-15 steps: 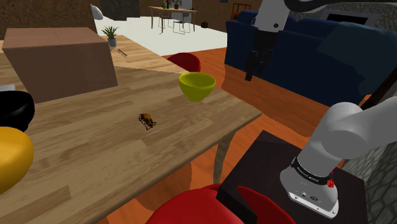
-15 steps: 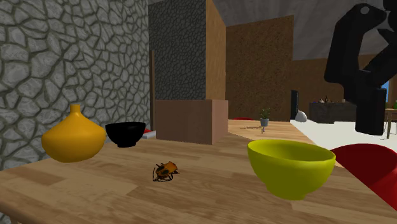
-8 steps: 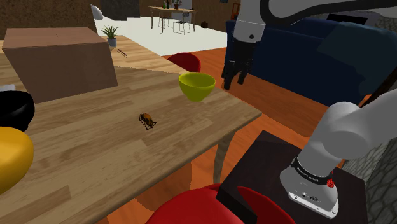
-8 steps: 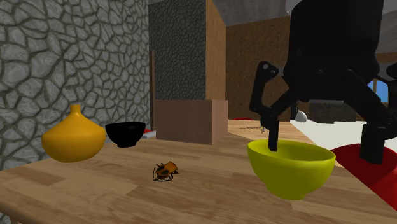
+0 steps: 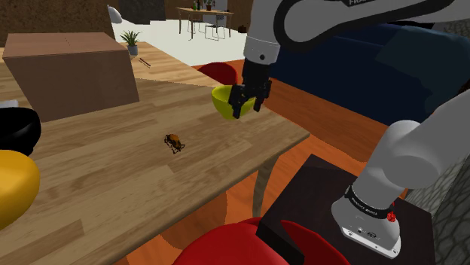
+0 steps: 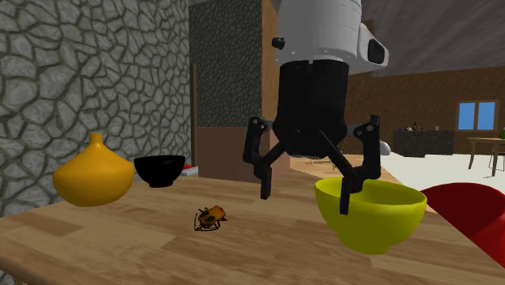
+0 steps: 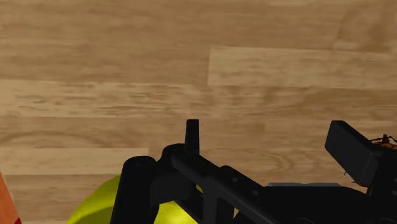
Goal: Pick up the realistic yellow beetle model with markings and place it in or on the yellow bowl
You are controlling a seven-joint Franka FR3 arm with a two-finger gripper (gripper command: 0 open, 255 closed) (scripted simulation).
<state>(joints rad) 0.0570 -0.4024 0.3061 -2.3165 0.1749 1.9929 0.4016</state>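
Observation:
The beetle model point(image 5: 174, 141), orange-brown with dark markings and legs, lies on the wooden table point(image 5: 113, 188), apart from everything else. The yellow-green bowl point(image 5: 224, 100) stands near the table's far corner. My black gripper point(image 5: 248, 107) hangs open just over the bowl's near rim, hiding part of it. In the second exterior view the gripper point(image 6: 306, 197) spreads above the table between the beetle point(image 6: 210, 218) and the bowl point(image 6: 371, 217), one finger over the bowl's rim. The wrist view shows the beetle point(image 7: 383, 141) just past one fingertip and the bowl point(image 7: 95, 207) beneath the hand.
A brown box point(image 5: 71, 71) stands at the back of the table. A black bowl point(image 5: 15, 128) and a yellow-orange vase point(image 5: 11, 188) sit at the shoulder view's left. Red chairs point(image 5: 226, 245) are at the table's near edge and beyond it. A blue sofa point(image 5: 361, 68) lies behind the arm.
The arm has swung down and toward the shoulder view's left, from over the sofa to just above the bowl's rim. The fingers are open. Beetle and bowl have not moved.

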